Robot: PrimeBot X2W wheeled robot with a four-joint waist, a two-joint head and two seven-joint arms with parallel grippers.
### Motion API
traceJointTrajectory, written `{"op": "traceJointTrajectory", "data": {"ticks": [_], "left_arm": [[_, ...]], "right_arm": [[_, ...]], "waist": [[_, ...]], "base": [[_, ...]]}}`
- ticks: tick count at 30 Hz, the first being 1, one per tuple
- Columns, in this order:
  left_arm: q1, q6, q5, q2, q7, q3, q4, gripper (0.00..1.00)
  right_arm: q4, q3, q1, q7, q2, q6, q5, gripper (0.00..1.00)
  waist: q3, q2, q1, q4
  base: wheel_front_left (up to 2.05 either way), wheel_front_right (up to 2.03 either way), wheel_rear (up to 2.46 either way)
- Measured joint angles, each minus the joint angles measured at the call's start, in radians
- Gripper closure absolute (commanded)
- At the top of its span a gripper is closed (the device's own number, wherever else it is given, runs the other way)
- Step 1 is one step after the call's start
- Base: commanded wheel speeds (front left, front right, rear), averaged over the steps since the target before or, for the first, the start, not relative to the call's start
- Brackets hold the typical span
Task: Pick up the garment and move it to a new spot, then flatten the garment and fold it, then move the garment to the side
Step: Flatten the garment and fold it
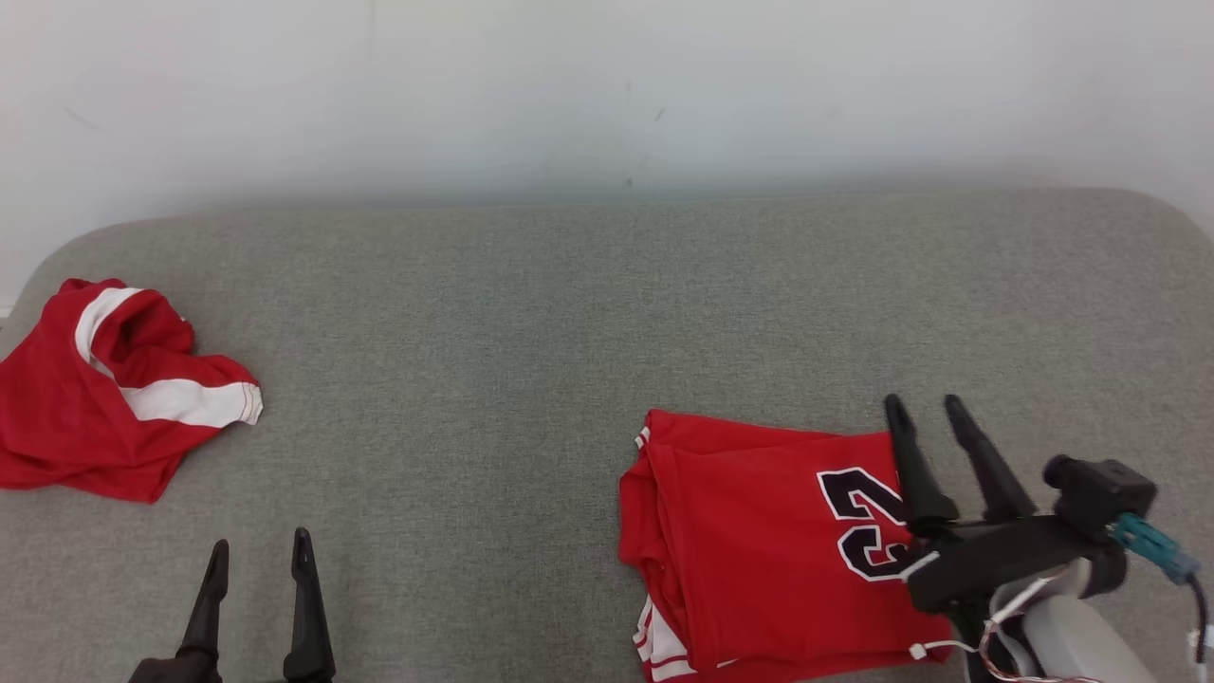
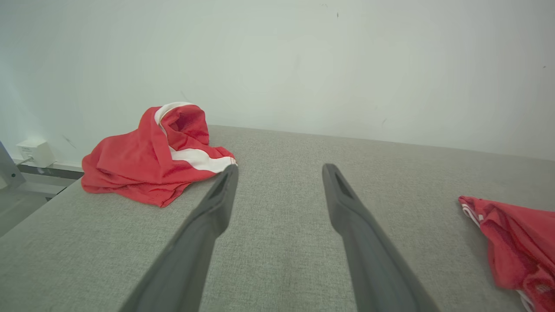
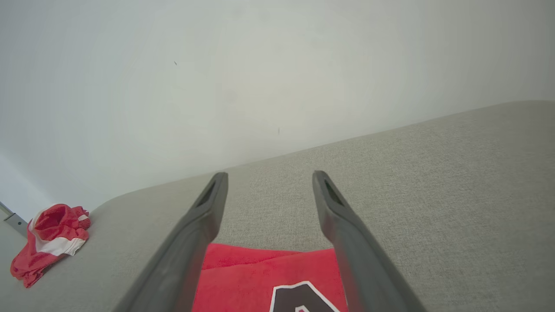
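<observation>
**Folded and set aside, by the look of it**

Your red jersey (image 1: 759, 541) lies folded flat near the front right corner of the bench (image 1: 531, 313), so the task looks all but finished. Your right gripper (image 1: 923, 403) hangs over it, fingers spread and empty. Your left gripper (image 1: 261, 545), also spread and empty, sits front left. A crumpled red garment (image 1: 95, 408) lies at the left edge. The bench is grey fabric against a plain white wall (image 1: 607, 85).

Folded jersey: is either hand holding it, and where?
Nothing is held: the right hand hangs open over the folded jersey; the left hand is open, apart from it.
</observation>
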Motion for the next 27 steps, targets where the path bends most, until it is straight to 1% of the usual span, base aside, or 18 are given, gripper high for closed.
{"op": "traceJointTrajectory", "data": {"ticks": [3, 5, 10, 17, 21, 27], "left_arm": [[0.0, 0.0, 0.007, 0.0, 0.0, 0.005, -0.007, 0.0], [0.0, 0.0, 0.009, 0.0, 0.0, 0.01, -0.012, 0.0], [0.0, 0.0, 0.017, 0.0, 0.0, 0.014, -0.023, 0.0], [0.007, -0.01, 0.045, 0.0, 0.0, 0.027, -0.034, 0.0], [0.022, -0.026, 0.069, 0.004, 0.0, 0.023, -0.028, 0.0], [0.034, -0.053, 0.064, 0.009, 0.0, 0.003, -0.014, 0.0]], "right_arm": [[-0.057, -0.074, 0.039, -0.001, -0.001, 0.0, -0.039, 0.0], [-0.1, -0.121, 0.067, -0.002, 0.01, 0.0, -0.061, 0.0], [-0.156, -0.171, 0.133, -0.002, 0.041, 0.0, -0.092, 0.0], [-0.194, -0.18, 0.198, -0.002, 0.055, 0.0, -0.158, 0.0], [-0.205, -0.166, 0.209, -0.002, 0.051, 0.0, -0.189, 0.0], [-0.205, -0.17, 0.232, -0.002, 0.048, 0.0, -0.212, 0.0]], "waist": [[-0.001, 0.0, 0.0, -0.01], [-0.002, 0.0, 0.0, -0.018], [-0.007, 0.0, 0.0, -0.034], [-0.031, 0.0, 0.0, -0.056], [-0.046, 0.0, 0.0, -0.066], [-0.066, 0.0, 0.0, -0.066]], "base": [[0.0, 0.0, 0.0], [0.0, 0.0, 0.0], [0.0, 0.0, 0.0], [0.0, 0.0, 0.0], [0.0, 0.0, 0.0], [0.0, 0.0, 0.0]]}}
